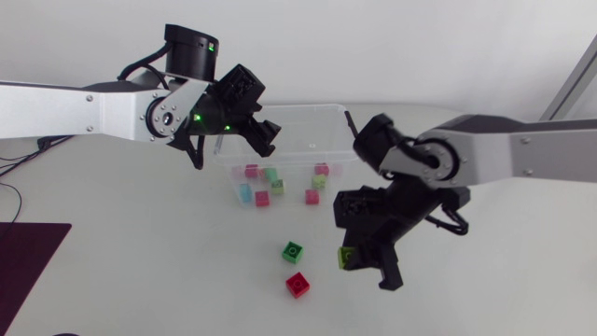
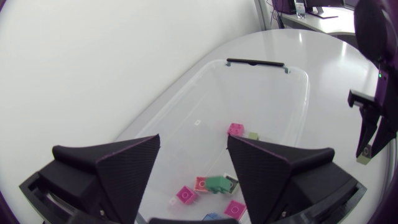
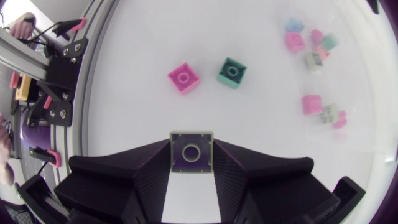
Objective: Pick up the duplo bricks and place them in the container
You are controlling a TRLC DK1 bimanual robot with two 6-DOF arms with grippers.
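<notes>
1. Right end effector (image 3: 191,163) grasping pale green brick (image 3: 191,151), square with one round stud, above the worktop (image 1: 140,280).
2. Green brick (image 1: 293,252) and red brick (image 1: 298,284) loose just ahead.
3. Clear container (image 1: 280,112) holds pink, green and blue bricks (image 1: 262,198); left end effector (image 2: 193,146) released above it.

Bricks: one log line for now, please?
right gripper: shut on lime brick | left gripper: open over container | table: green brick, red brick

This looks like a robotics lab, a test bench rather than a home. My left arm (image 1: 84,112) and my right arm (image 1: 532,154) stand at a plain white table (image 1: 140,280), which carries a clear plastic container (image 1: 298,135) and small duplo bricks (image 1: 293,252).
</notes>
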